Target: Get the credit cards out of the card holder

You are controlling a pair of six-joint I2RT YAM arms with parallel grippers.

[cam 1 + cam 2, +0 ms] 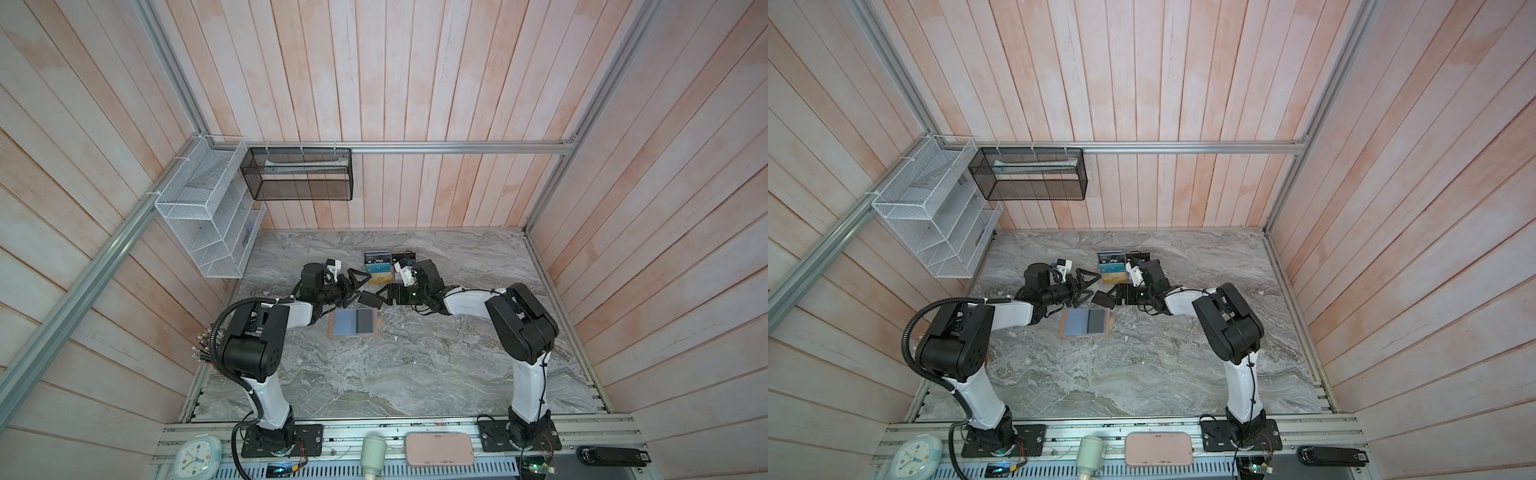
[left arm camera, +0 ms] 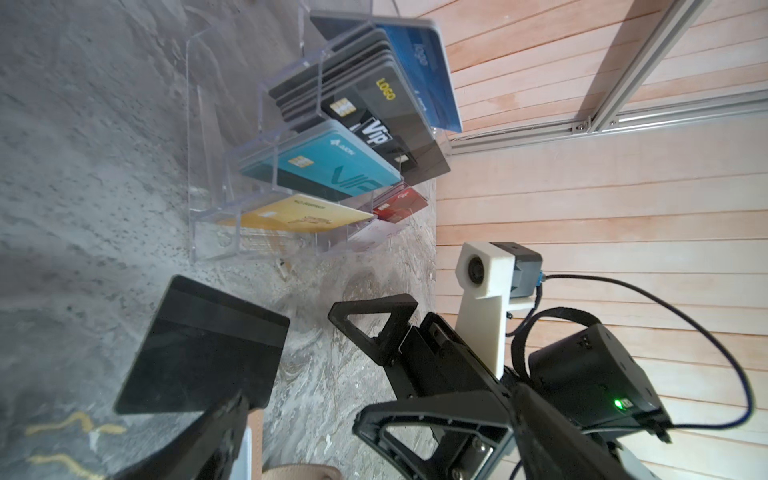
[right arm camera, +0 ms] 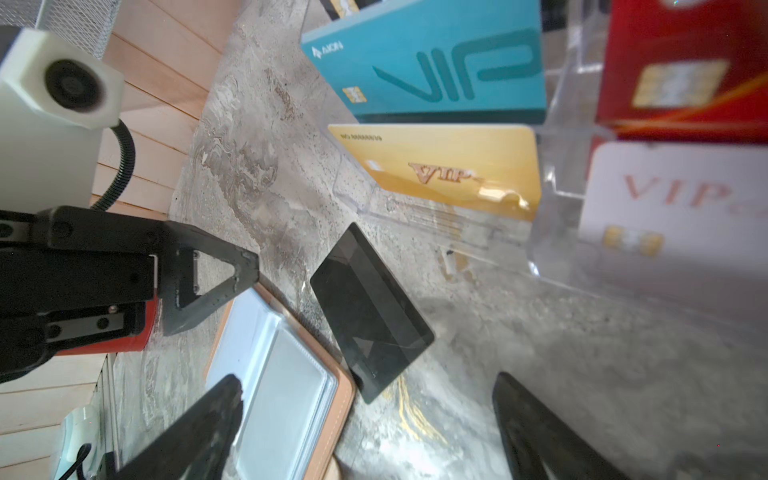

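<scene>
The left arm (image 1: 291, 316) rises from its base, folds at the elbow and runs its forearm out behind its tool. The left gripper (image 1: 360, 286) has its jaws spread wide. Straight ahead of its fingertips the right gripper (image 1: 384, 296) points back at it, tip toward tip, and its jaws are parted just as wide. Behind that tool the right arm (image 1: 469, 305) takes the matching pose, with an upright lower link, a bent elbow and the forearm reaching inward. The left wrist view shows the right gripper's triangular fingers (image 2: 374, 306) clearly separated. The two tools sit near each other, but from above it is hard to tell whether any fingertips touch.
</scene>
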